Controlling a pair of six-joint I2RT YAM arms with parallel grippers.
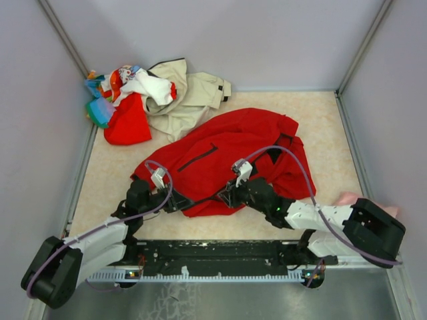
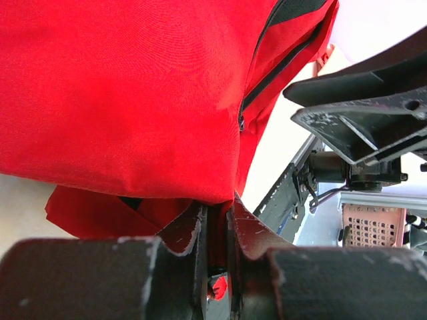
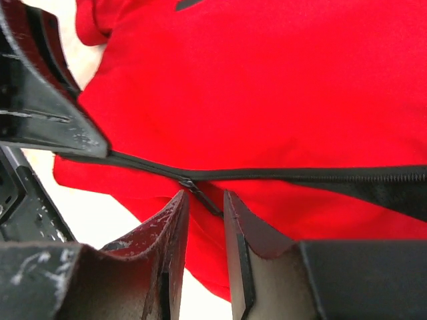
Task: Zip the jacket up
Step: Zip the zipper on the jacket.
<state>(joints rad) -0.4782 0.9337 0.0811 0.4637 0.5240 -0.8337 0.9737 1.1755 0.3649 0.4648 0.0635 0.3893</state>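
Spread mid-frame in the top view: jacket [image 1: 227, 147], hem toward the bottom edge. Pinched at that hem by the left claw [image 2: 215, 217], clenched on red cloth, low centre of its wrist view. Right claw [image 3: 203, 200] unclenched, jaws narrowly parted just below the slider [image 3: 187, 181], with the pull tab slanting into the gap. Likely step: catching the pull. Next: close on the tab, then draw along the zipper [image 3: 320, 175] rightward in that frame, holding the hem taut.
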